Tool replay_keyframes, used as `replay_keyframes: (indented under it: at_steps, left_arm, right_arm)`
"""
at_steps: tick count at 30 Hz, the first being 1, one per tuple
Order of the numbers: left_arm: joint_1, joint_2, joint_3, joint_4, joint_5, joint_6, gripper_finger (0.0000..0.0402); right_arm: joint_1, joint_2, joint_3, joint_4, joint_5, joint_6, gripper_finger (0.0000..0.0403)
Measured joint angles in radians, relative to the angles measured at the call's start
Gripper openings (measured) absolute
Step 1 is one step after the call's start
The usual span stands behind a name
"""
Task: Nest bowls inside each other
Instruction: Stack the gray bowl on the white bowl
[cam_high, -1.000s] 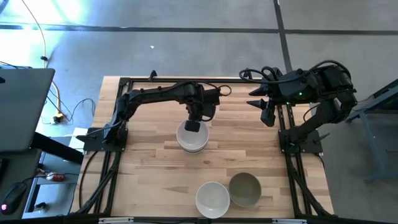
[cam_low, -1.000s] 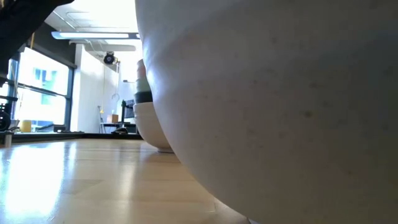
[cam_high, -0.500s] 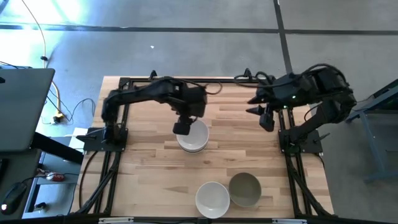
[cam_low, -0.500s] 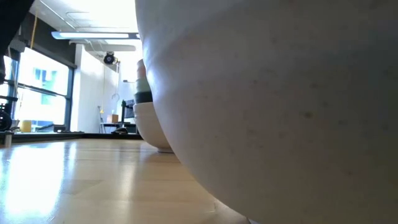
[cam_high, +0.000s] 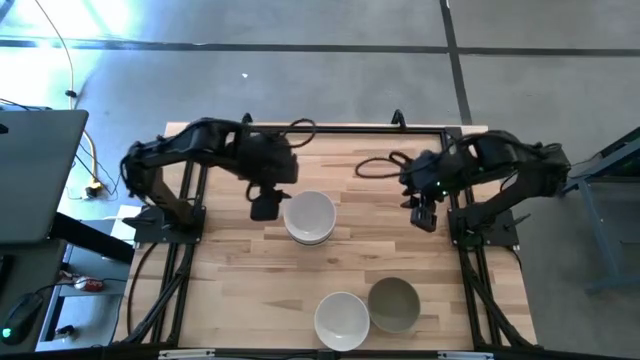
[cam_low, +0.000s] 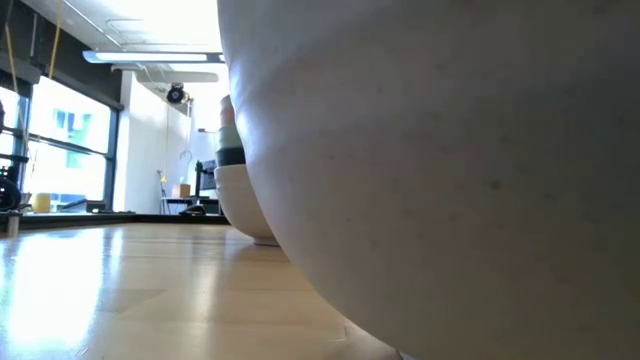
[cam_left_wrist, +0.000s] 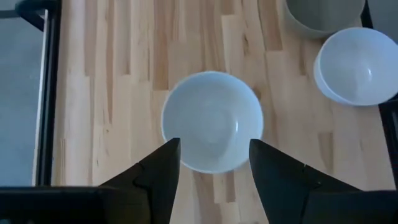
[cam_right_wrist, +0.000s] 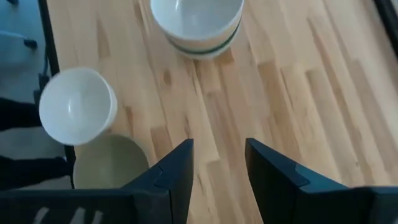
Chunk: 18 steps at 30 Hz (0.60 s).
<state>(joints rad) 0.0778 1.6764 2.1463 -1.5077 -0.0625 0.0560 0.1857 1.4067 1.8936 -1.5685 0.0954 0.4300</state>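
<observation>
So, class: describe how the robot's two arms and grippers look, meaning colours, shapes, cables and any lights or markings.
Both arms are matte black, built of jointed segments, with black cables looping beside them. The left gripper and right gripper each end in two flat, dark, wedge-shaped fingers. A small green light glows on the right arm. No lettering or markings can be made out.

Left pincer (cam_high: 265, 207) fingers parted, empty, arm folded back, right pincer (cam_high: 424, 214) likewise parted, empty
</observation>
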Motion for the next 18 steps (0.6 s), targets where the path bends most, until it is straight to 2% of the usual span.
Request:
replay_keyframes:
  at_steps: [5, 12, 18]
  left_arm:
    - [-0.03, -0.086, -0.126, 0.028, -0.02, -0.069, 0.0182]
    - [-0.07, -0.235, -0.382, 0.214, -0.028, -0.17, 0.0182]
    - [-0.09, -0.333, -0.567, 0.355, -0.059, -0.241, 0.0182]
  right_arm:
    - [0.042, -0.018, -0.092, 0.02, -0.029, 0.047, 0.0138]
    - [0.111, -0.022, -0.215, 0.046, -0.114, 0.127, 0.0138]
    - [0.176, -0.022, -0.326, 0.165, -0.187, 0.183, 0.0138]
